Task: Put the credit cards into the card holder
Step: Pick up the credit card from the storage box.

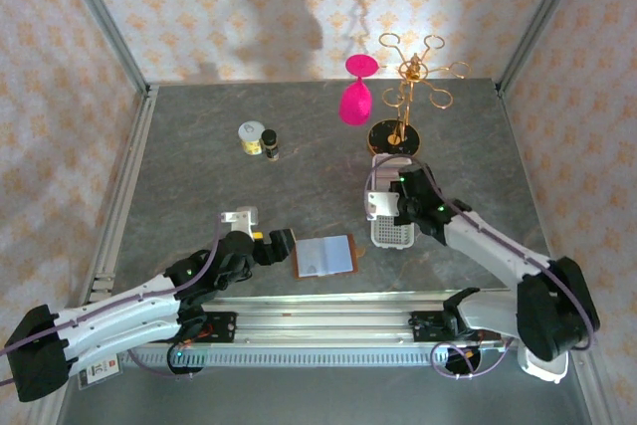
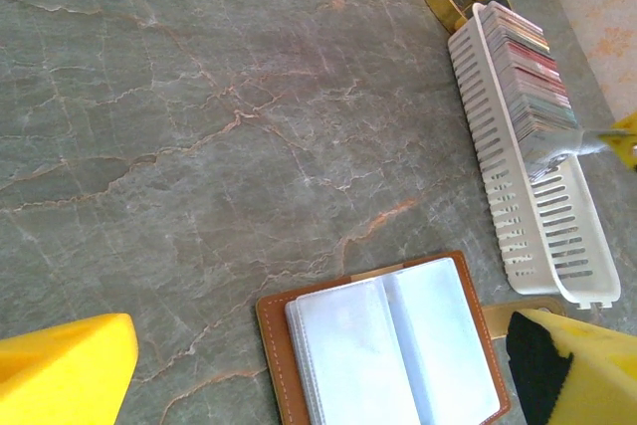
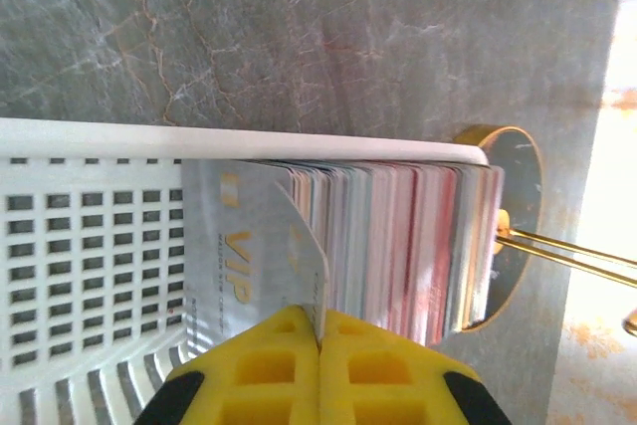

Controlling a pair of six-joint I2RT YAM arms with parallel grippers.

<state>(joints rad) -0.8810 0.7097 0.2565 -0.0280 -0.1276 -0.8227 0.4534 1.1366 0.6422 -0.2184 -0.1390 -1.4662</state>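
Note:
The card holder (image 1: pixel 326 257) lies open on the table, brown leather with pale clear pockets (image 2: pixel 393 345) facing up. My left gripper (image 1: pixel 280 246) is open at its left edge, and its yellow fingers (image 2: pixel 65 375) stand wide apart, both left of the holder. Many credit cards (image 3: pixel 398 236) stand on edge in a white perforated tray (image 1: pixel 393 236). My right gripper (image 3: pixel 318 323) is shut on one silver-grey credit card (image 3: pixel 304 256), tilted out at the front of the stack, in front of a card marked VIP (image 3: pixel 224 246).
A gold stemware rack (image 1: pixel 408 87) with a pink glass (image 1: pixel 356 97) hanging on it stands just behind the tray. A small white jar (image 1: pixel 251 136) and a dark bottle (image 1: pixel 270 144) sit at the middle left. A metal rail (image 1: pixel 328 306) runs along the near edge.

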